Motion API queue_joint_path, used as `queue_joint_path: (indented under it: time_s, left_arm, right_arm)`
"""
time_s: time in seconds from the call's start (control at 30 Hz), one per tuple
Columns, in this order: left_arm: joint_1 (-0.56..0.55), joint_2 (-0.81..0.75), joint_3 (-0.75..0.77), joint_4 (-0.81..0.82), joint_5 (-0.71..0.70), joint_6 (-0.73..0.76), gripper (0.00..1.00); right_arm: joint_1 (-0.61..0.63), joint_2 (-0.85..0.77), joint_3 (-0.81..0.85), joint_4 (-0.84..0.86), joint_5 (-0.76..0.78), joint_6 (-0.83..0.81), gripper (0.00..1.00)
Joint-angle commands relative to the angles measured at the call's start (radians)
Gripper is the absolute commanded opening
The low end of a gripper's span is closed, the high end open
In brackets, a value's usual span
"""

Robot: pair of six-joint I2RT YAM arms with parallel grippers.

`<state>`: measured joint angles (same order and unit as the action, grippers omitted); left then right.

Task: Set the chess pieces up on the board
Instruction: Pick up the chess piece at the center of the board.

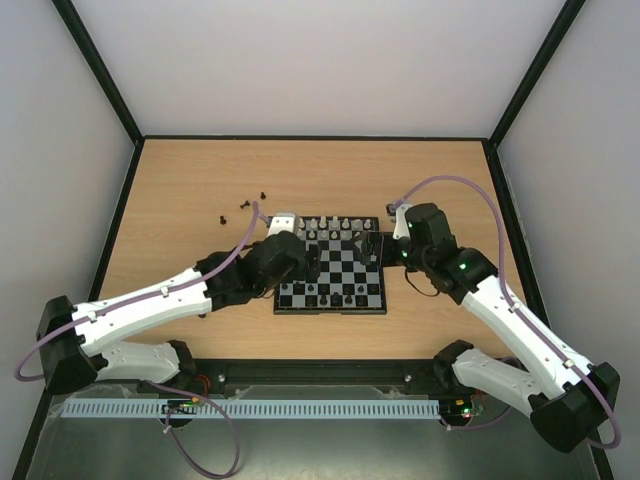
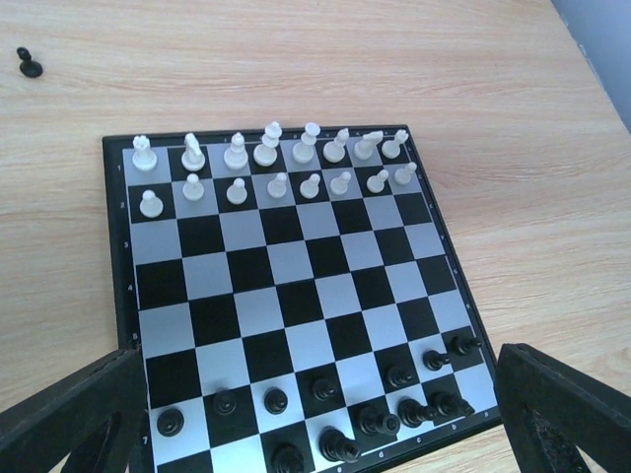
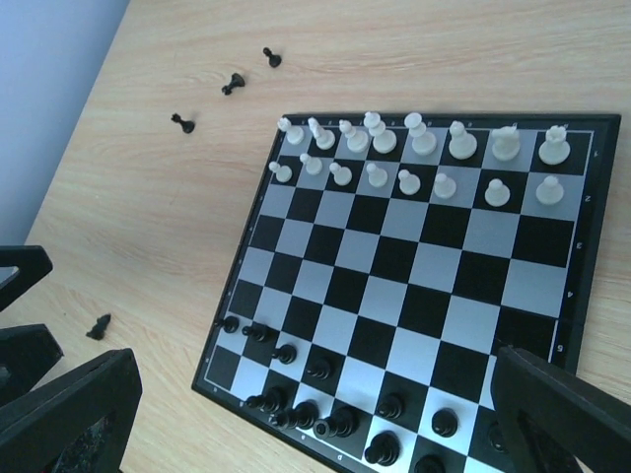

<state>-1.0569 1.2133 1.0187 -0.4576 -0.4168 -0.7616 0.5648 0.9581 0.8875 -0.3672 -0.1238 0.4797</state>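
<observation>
Two robot arms reach in over the board (image 1: 350, 275), which lies mid-table, nearer the near edge than the far one. The left gripper (image 1: 312, 258) hangs above the board's left half with its jaws spread wide and nothing betw. them. The right gripper (image 1: 372, 245) hangs above the board's right edge, likewise wide open and empty.

Most of the black chess pieces (image 2: 324, 386) stand on the board's two near rows. The second row from the near edge is filled but for one gap right of centre. The nearest row is only partly filled, its left squares bare. In each wrist view these pieces sit low in frame, below and betw. that gripper's fingertips, and no finger touches them. White pieces (image 2: 266, 153) fill the two far rows.

Three loose black pieces (image 1: 243, 204) stand on the bare table (image 1: 180, 170) off the board's far-left corner, spaced in a rough diagonal line. They are well apart from both grippers and closer to the left one. A fourth black piece (image 3: 99, 325) lies on its side on the table just left of the board's near-left corner. It shows in the right wrist view, low at the frame's left side.
</observation>
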Motion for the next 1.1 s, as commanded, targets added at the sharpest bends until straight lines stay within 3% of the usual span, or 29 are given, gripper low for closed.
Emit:
queue_joint_path:
  time_s: [0.0, 0.47, 0.73, 0.83, 1.07]
  left_arm:
    - [-0.011, -0.01, -0.018, 0.02, -0.036, -0.068, 0.99]
    - [0.003, 0.11, 0.205, -0.087, -0.042, 0.026, 1.0]
    - [0.061, 0.088, 0.172, -0.047, -0.022, 0.084, 1.0]
    - [0.131, 0.061, 0.131, -0.019, -0.001, 0.093, 0.99]
    - [0.421, 0.098, 0.066, 0.081, 0.164, 0.157, 0.99]
  right_arm:
    - [0.004, 0.007, -0.01, 0.013, -0.06, 0.005, 0.99]
    - [0.004, 0.067, -0.042, 0.026, -0.069, 0.006, 0.99]
    - [0.004, 0.003, -0.035, -0.034, 0.022, -0.004, 0.99]
    - [0.004, -0.023, -0.037, -0.043, 0.051, 0.0, 0.99]
    - [0.004, -0.008, -0.039, -0.001, 0.039, 0.038, 0.99]
